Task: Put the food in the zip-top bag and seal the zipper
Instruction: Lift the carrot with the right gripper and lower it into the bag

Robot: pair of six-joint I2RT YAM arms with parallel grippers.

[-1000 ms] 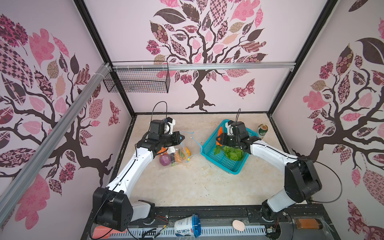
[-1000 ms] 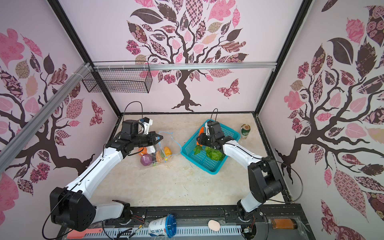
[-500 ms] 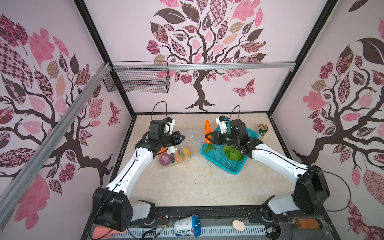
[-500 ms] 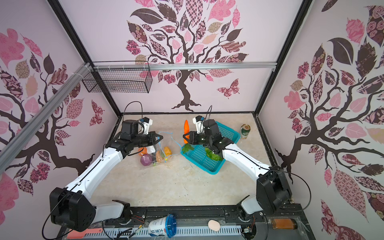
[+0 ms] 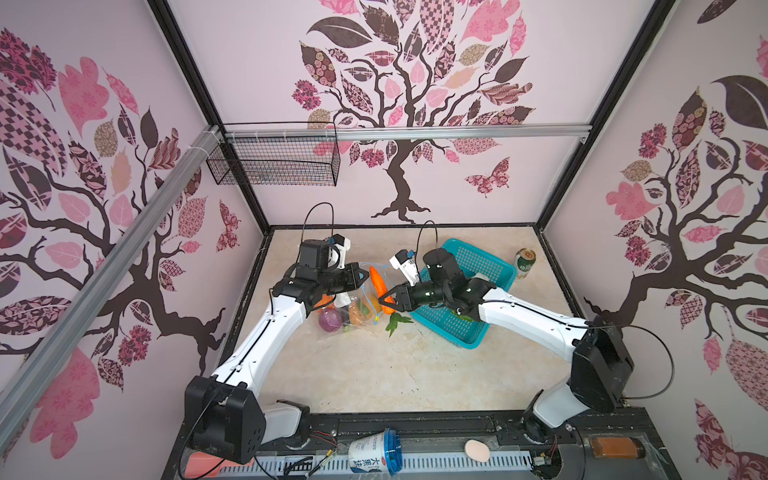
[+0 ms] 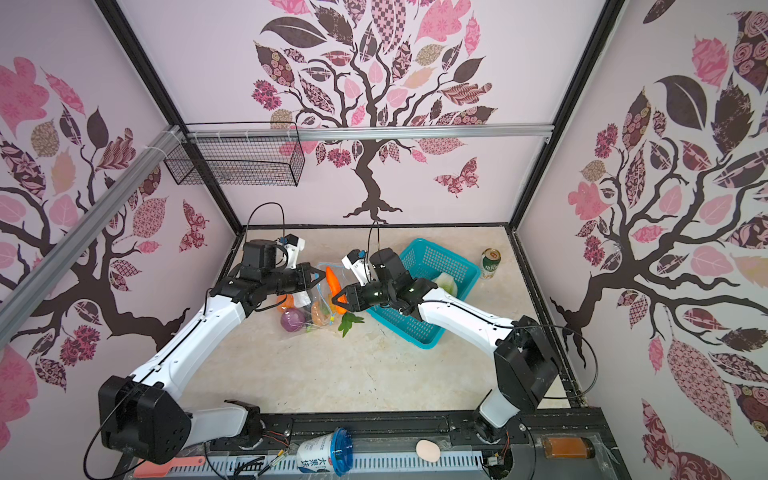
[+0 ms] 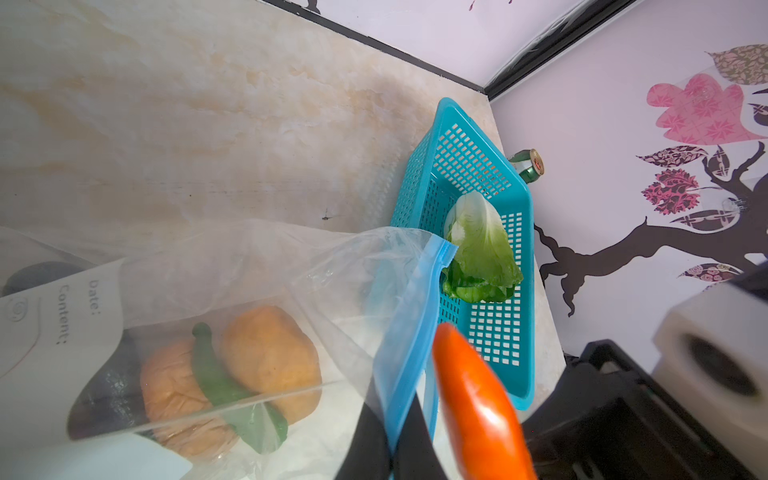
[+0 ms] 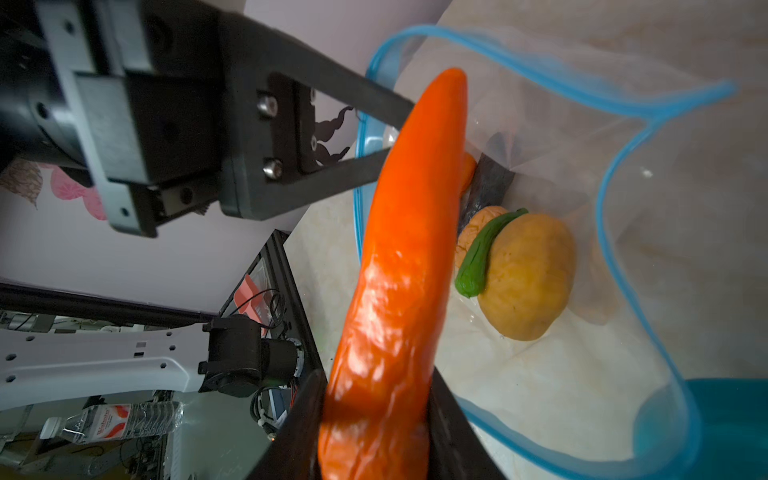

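Tabletop with two robot arms: at left of middle, nearer the table's (image 5: 374, 374) back edge, we see the left gripper (image 5: 360, 277) pinched tight on the blue zipper (image 7: 415, 316) of the zip-top bag (image 5: 351, 305), which holds a purple onion (image 5: 330, 321) and a tan potato (image 7: 270, 357). Just right, the right gripper (image 5: 388, 300) is clamped on the carrot (image 5: 378, 282), tip at the bag's open mouth. Farther right, toward the back right corner, the teal basket (image 5: 482, 266) holds the cabbage (image 7: 478, 249).
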